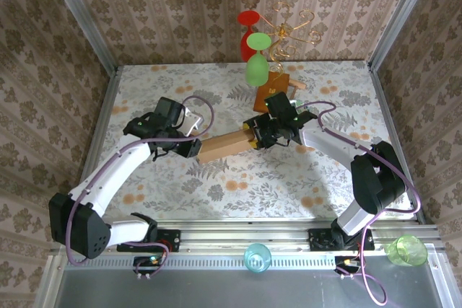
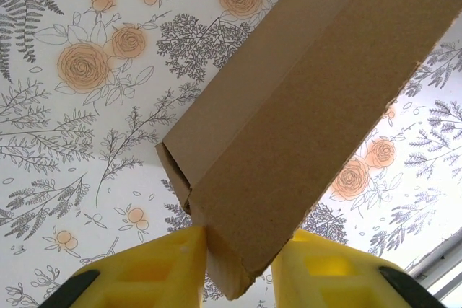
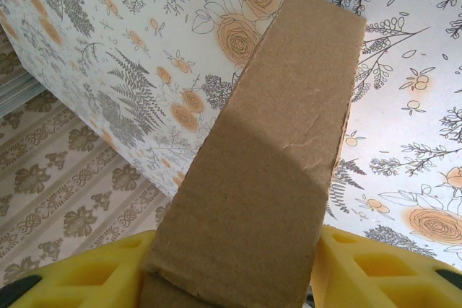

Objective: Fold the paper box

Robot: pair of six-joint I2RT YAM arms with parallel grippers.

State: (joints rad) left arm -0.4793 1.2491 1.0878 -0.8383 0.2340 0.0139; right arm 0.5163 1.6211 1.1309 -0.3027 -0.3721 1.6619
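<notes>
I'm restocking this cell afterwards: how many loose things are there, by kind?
paper box: 1
orange-brown board: 1
gold wire rack: 1
glasses (red, green, teal): 4
Total: 7

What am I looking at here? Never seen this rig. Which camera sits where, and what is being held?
These are two robot arms bolted at the near edge of a table covered with a floral cloth. The top picture looks down from above and behind the arms. The other two come from a camera on each wrist, so the yellow blocks at the bottom are that arm's own fingers. The left end effector is not gripping yet; the right end effector grips one end of the paper box, a long piece of folded brown cardboard. Behind it stand an orange-brown board and a gold wire rack holding a red glass and a green glass.
</notes>
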